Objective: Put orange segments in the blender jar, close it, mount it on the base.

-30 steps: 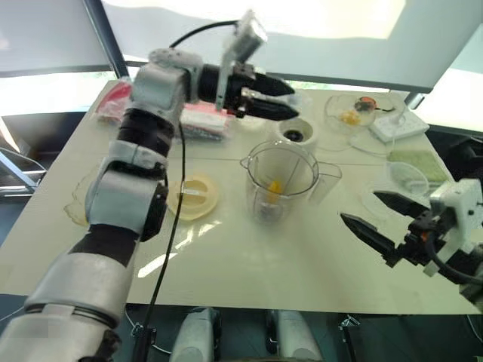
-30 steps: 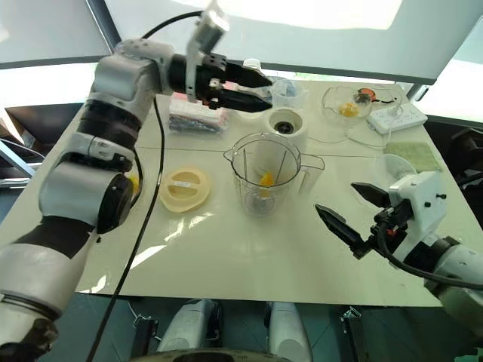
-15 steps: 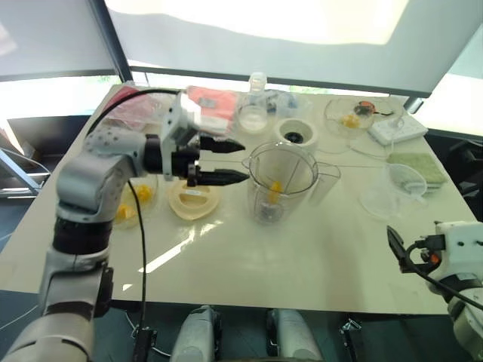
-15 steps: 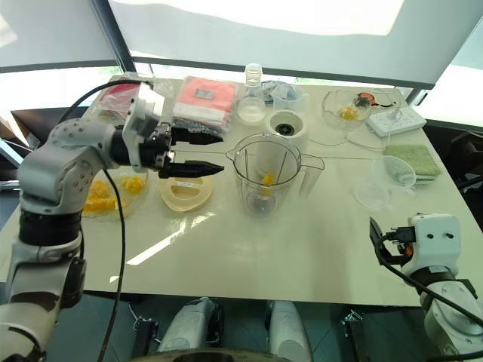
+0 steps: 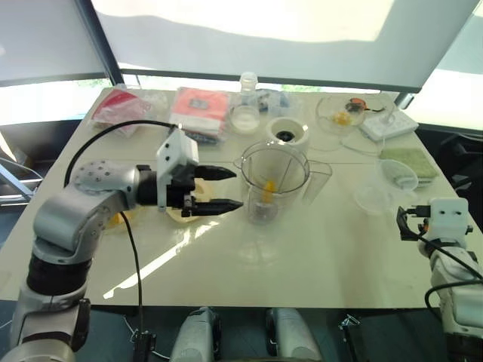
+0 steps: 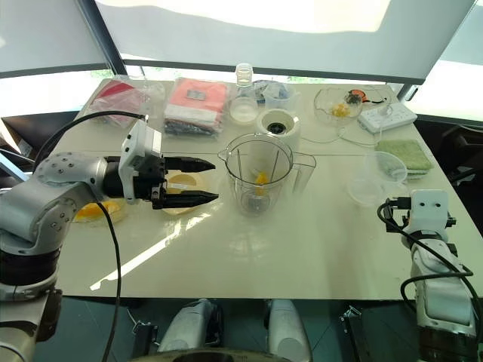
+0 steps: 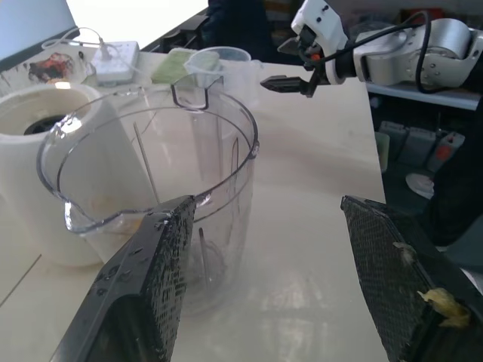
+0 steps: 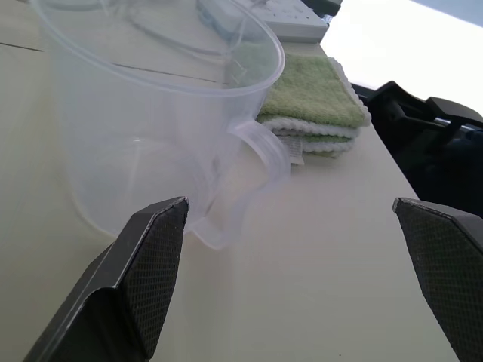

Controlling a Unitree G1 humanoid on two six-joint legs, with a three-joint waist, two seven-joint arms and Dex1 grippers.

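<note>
The blender jar [image 6: 259, 172] stands in the middle of the counter [image 6: 302, 249], with one orange segment [image 6: 260, 179] in it. The base [image 6: 277, 125] stands just behind the jar, and the lid [image 6: 183, 183] lies to its left.

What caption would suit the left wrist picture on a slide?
Open left pincer faces the clear blender jar beside the white base.

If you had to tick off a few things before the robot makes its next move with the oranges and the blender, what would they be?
1. Blender jar upright, mouth uncovered: ok.
2. Orange segment already inside the jar: ok.
3. Left gripper open and empty, beside the jar: ok.
4. Cream lid within reach, below the left gripper: ok.
5. Base free behind the jar: ok.
6. Right gripper open, facing the measuring cup, away from the jar: ok.
</note>
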